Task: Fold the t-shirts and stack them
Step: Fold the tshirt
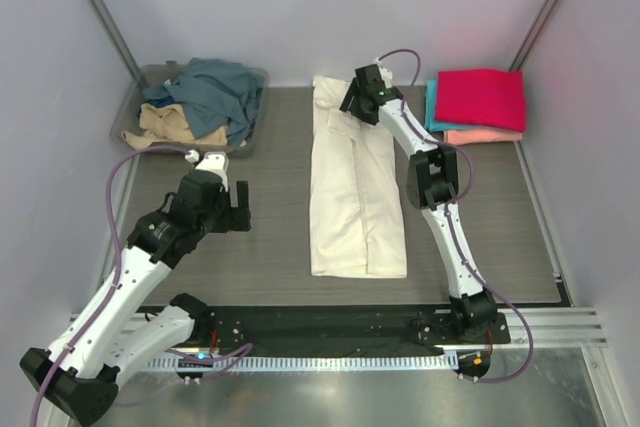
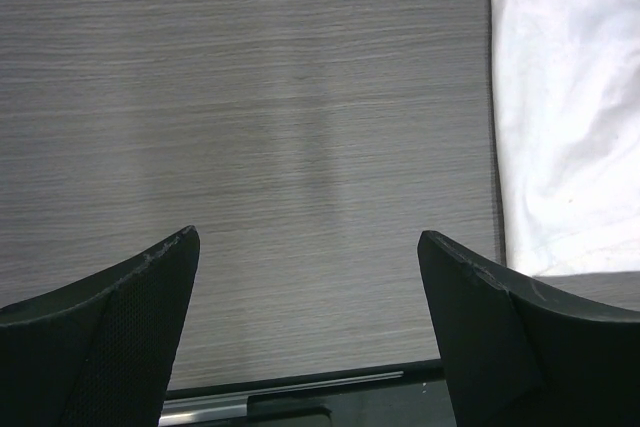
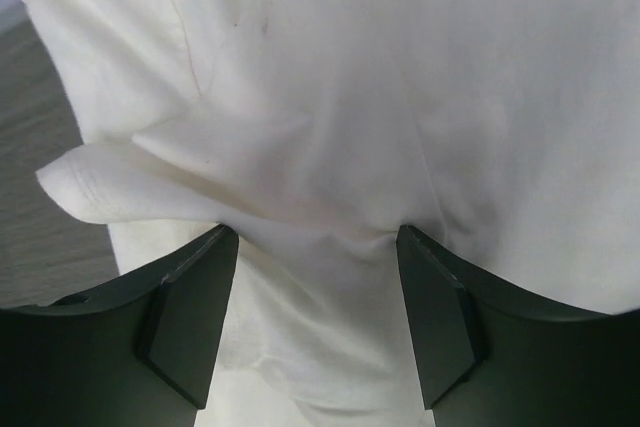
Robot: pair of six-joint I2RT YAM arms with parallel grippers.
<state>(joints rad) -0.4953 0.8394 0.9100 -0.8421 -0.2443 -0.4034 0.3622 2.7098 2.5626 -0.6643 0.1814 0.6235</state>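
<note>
A large cream t-shirt (image 1: 357,197) lies as a long folded strip down the middle of the table. My right gripper (image 1: 362,97) is at its far end, open, fingertips pressed onto the cloth (image 3: 330,77), which bunches between them (image 3: 318,232). My left gripper (image 1: 238,212) hovers open over bare table to the shirt's left; nothing is between its fingers (image 2: 308,237), and the shirt's edge (image 2: 560,97) shows at the right. A folded stack sits at the back right: magenta-red t-shirt (image 1: 482,97) on top, teal (image 1: 431,107) and salmon-pink (image 1: 484,136) beneath.
A clear plastic bin (image 1: 130,117) at the back left holds a crumpled slate-blue shirt (image 1: 215,87) and a tan one (image 1: 170,127). Walls close in the table on three sides. A black rail (image 1: 330,322) runs along the near edge.
</note>
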